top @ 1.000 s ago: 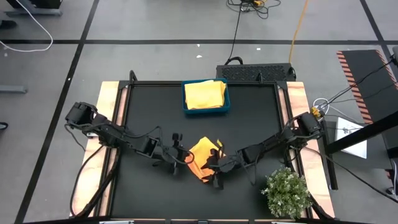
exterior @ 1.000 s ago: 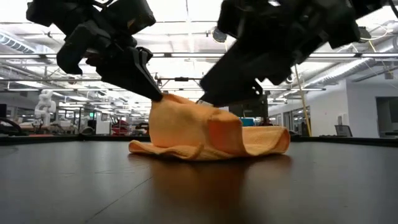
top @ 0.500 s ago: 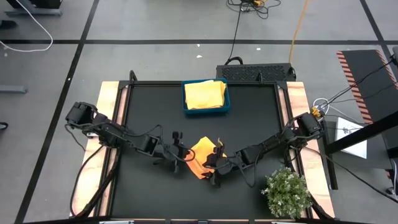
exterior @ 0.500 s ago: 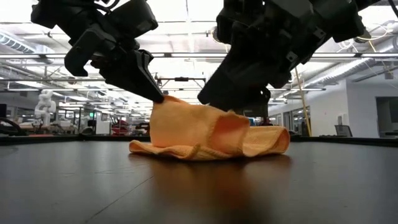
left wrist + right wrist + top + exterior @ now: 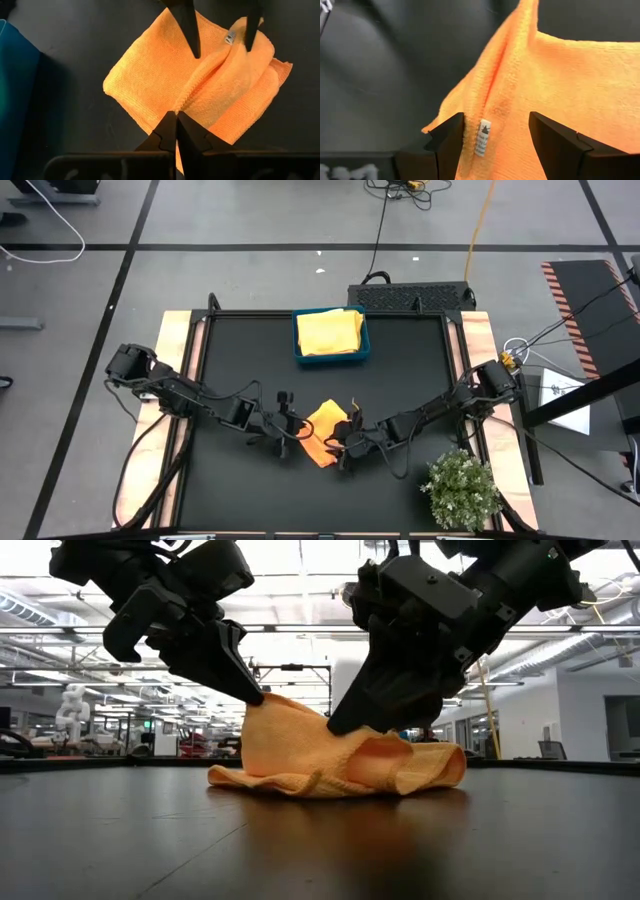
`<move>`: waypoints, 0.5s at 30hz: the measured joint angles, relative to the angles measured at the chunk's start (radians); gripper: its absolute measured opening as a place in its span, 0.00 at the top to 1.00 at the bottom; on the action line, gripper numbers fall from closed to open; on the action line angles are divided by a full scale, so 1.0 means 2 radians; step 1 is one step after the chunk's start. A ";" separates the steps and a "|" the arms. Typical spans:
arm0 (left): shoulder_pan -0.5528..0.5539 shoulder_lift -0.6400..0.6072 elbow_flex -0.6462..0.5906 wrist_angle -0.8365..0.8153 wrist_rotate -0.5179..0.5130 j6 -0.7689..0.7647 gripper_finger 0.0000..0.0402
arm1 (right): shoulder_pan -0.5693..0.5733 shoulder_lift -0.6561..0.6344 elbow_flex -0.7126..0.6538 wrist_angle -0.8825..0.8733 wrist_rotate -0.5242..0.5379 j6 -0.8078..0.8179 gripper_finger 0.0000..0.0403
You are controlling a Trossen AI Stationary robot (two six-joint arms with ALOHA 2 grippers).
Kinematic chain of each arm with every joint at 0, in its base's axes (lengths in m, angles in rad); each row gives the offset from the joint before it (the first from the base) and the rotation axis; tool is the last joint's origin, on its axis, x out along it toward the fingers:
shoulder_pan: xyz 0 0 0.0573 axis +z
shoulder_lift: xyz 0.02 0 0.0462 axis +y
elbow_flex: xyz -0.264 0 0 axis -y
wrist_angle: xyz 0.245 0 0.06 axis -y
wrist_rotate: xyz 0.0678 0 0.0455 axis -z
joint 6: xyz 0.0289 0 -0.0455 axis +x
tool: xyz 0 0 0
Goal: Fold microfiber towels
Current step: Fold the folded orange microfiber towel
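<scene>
An orange microfiber towel (image 5: 322, 425) lies bunched on the black table, between my two grippers. My left gripper (image 5: 300, 433) is shut on it on the side toward the table's left. A ridge of cloth runs from there to a small white label (image 5: 482, 137). My right gripper (image 5: 343, 442) is open, with one finger on each side of that ridge near the label. A pale yellow towel (image 5: 330, 332) lies in the teal tray (image 5: 297, 340) at the far middle. My left gripper pinches the end of the towel's ridge (image 5: 180, 102) between its two fingertips, slanting down from the table's left. That spot stands up as a peak (image 5: 265, 702); the rest of the cloth rests on the table. One layer or several, I cannot tell. My right gripper slants down from the table's right, and its open fingers (image 5: 195, 50) come down on the cloth on both sides of the ridge by the label (image 5: 230, 37). The towel (image 5: 370, 745) dips under the tips. Nothing is pinched between them.
A small bushy green plant (image 5: 460, 488) stands at the table's near right corner, close in front of my right arm. The teal tray also shows in the left wrist view (image 5: 15, 75).
My right gripper has rolled and tipped at the wrist and come in a little over the towel, staying open. The flap of cloth that stood up under it has sunk lower. My left gripper has kept its hold and the peak has stayed raised.
</scene>
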 joint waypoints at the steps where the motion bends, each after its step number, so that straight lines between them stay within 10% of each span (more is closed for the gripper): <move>1: 0.000 0.000 0.000 0.000 0.000 0.000 0.98 | -0.001 0.000 0.000 -0.002 0.000 0.001 0.47; 8: 0.000 0.000 0.000 0.004 -0.001 0.000 0.99 | -0.001 0.000 0.000 -0.002 -0.014 -0.021 0.55; 15: 0.000 0.000 0.000 0.038 -0.004 0.012 0.99 | -0.007 0.000 0.000 -0.003 -0.053 -0.050 0.93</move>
